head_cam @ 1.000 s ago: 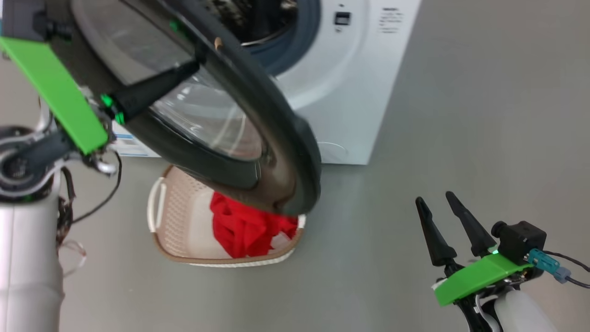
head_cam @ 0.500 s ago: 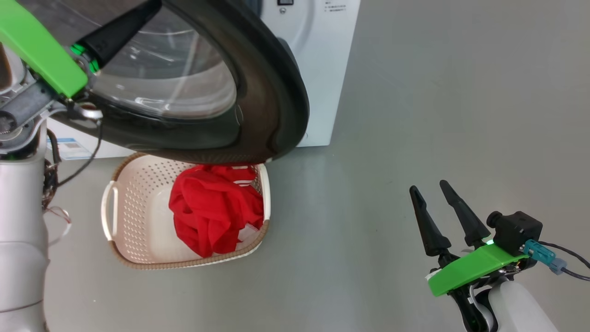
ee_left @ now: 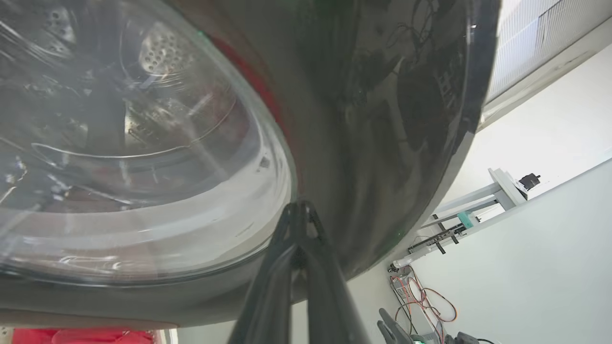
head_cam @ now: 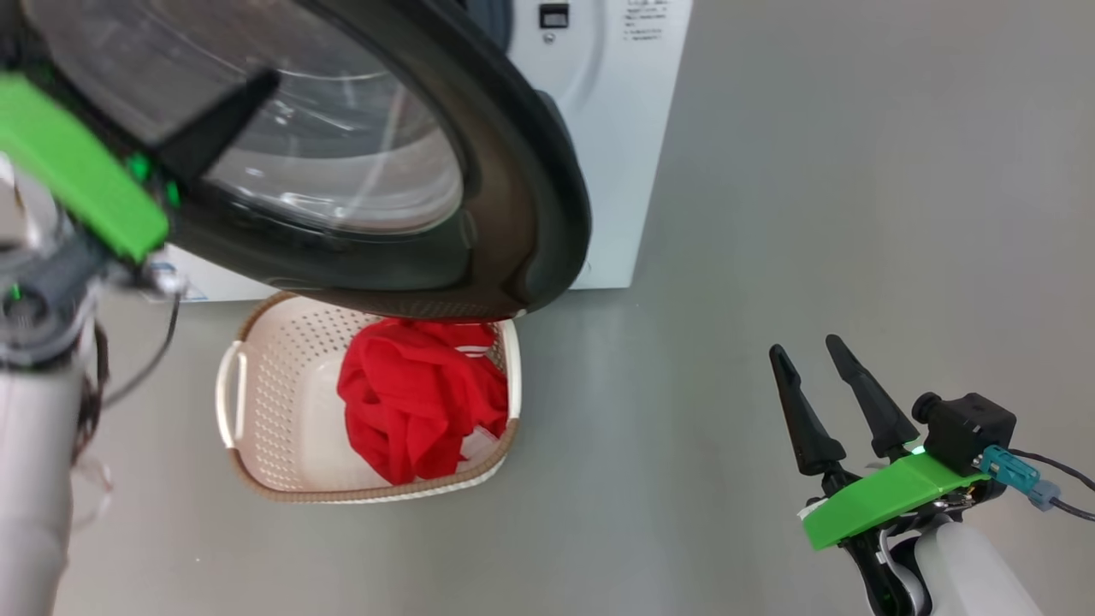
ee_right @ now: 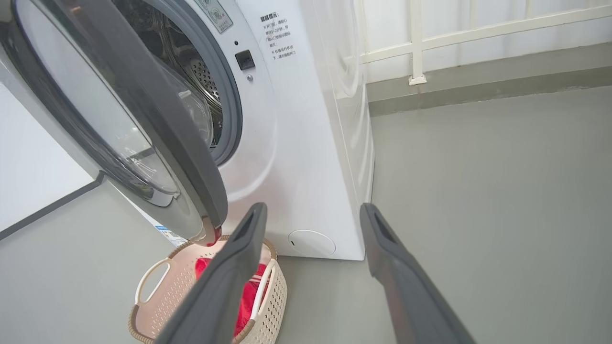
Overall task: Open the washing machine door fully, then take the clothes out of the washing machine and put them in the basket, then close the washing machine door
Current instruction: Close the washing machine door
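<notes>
Now, in the head view, the washing machine door [head_cam: 513, 171] stands part open, reaching out over the basket [head_cam: 282, 411]. The clothes [head_cam: 419, 402] lie in it as a red heap, on the floor [head_cam: 770, 214] in front of the washing machine [head_cam: 616, 128]. Your left hand [head_cam: 248, 90] is clenched on nothing, its fingers laid against the glass as a pusher. Your right hand [head_cam: 806, 346] hangs released and empty, well apart at the lower right. Watch the door's lower rim: it looks to pass close above the heap, and a raised fold could snag it and drag the basket.

In the left wrist view, the closed fingertips meet the door about where the bulging glass joins the glossy black rim. Both surfaces are slick and curved, so a push that is off square may send the tips skating sideways and leave the door short of its latch. Reflections blur the spot, so I cannot say how firm the contact is.

In the right wrist view, the door hangs at an angle, with the grey gasket [ee_right: 234, 119] and steel drum [ee_right: 203, 76] open behind it. The basket sits just beneath the door's bottom edge. If you close too fast, the door may bounce off the gasket instead of catching.
</notes>
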{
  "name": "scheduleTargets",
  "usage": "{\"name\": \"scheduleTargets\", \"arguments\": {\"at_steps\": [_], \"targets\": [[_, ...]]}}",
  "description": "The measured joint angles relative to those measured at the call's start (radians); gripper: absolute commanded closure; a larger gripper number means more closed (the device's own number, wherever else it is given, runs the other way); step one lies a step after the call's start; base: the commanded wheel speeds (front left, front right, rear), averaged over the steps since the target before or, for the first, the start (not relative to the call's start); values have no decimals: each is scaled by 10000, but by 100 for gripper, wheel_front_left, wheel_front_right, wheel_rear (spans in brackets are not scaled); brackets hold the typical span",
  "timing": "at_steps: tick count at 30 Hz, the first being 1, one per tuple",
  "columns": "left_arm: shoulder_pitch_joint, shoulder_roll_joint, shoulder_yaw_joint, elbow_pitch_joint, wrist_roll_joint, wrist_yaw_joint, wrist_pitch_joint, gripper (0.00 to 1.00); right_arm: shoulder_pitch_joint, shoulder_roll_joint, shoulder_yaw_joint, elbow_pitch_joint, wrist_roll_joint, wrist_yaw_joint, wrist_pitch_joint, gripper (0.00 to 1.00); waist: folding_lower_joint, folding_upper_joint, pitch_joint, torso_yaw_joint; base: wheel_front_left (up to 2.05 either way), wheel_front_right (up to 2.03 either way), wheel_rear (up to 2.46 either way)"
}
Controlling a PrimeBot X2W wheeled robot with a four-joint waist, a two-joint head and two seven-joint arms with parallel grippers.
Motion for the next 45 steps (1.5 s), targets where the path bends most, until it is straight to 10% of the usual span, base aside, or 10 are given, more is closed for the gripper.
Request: {"name": "scheduleTargets", "arguments": {"at_steps": [3, 11, 36, 45], "targets": [[759, 267, -92, -10, -59, 0, -454, 68, 16, -65, 4, 2, -61, 0, 0, 0, 0, 0, -149, 143, 0, 0, 0], [2763, 742, -604, -111, -142, -2, -1802, 0, 287, -182, -12, 29, -69, 0, 0, 0, 0, 0, -602, 520, 0, 0, 0], [6542, 1206, -1998, 955, 1227, -4, -8571, 0, 695, -272, -345, 50, -69, 0, 0, 0, 0, 0, -901, -170, 0, 0, 0], [6746, 384, -550, 1406, 4057, -75, -9037, 0, 1082, -364, -644, -42, -69, 0, 0, 0, 0, 0, -1167, -522, 0, 0, 0]]}}
